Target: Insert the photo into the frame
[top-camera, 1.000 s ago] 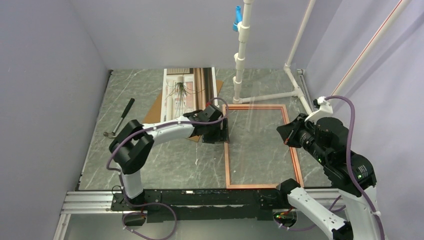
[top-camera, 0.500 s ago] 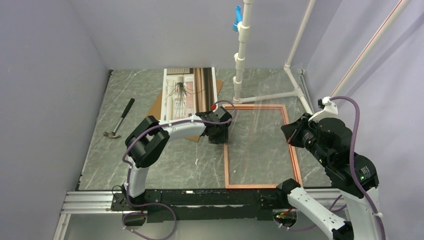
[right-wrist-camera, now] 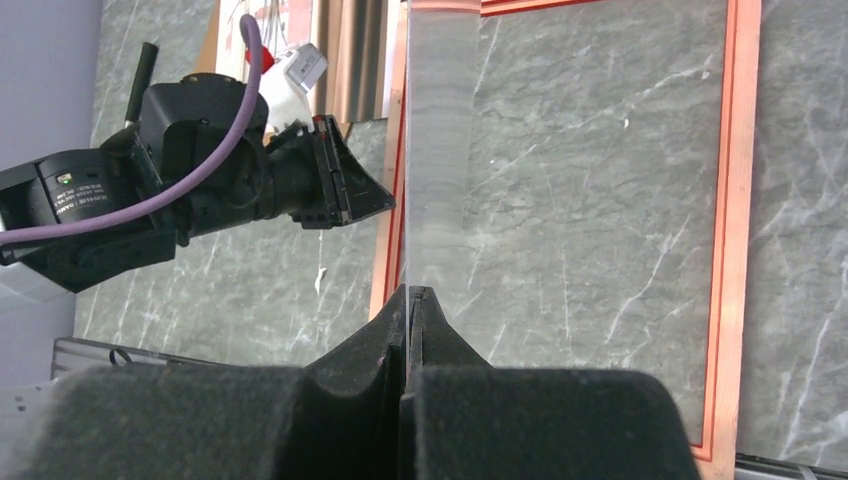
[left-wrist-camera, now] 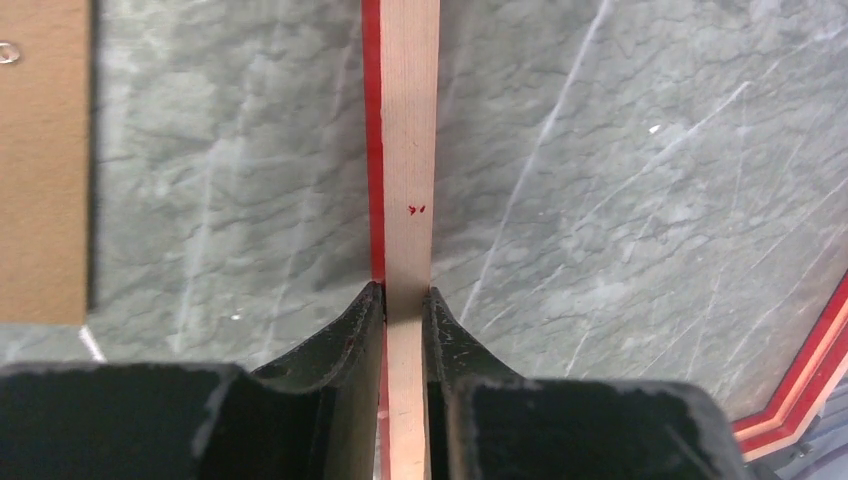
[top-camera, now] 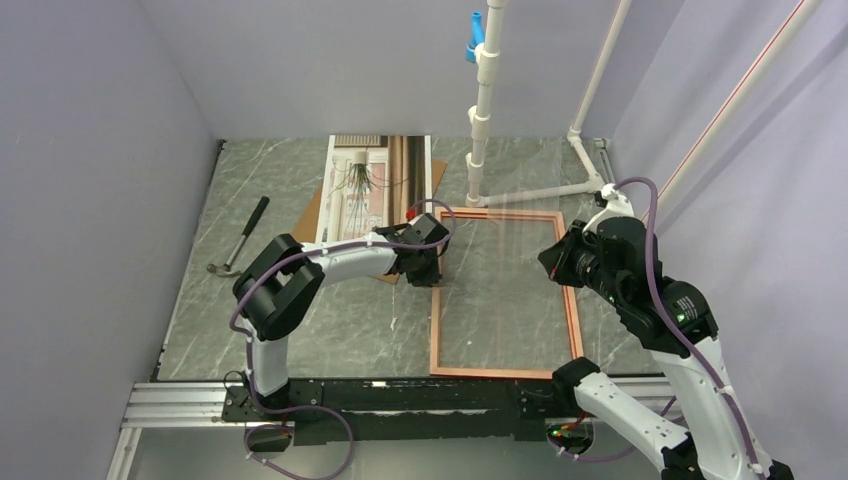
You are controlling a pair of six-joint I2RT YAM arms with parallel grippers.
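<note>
On grey counter [top-camera: 350, 330], L tool [left-wrist-camera: 405, 300] is pinching frame [top-camera: 505, 373] by its left rail, R tool [right-wrist-camera: 408, 295] is hovering pressed together, photo [top-camera: 378, 185] is lying far back, w/ any skewed pull risking rail slipping out.

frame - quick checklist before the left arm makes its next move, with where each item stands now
1. left fingers on the frame: ok, one on each side of a rail.
2. frame lying back up: ok, copper side faces up.
3. photo in the frame: not ok, it lies on the board at the far side.
4. right fingers shut: ok; whether they touch anything: cannot tell.
5. hammer away from the frame: ok, off to the left.
</note>
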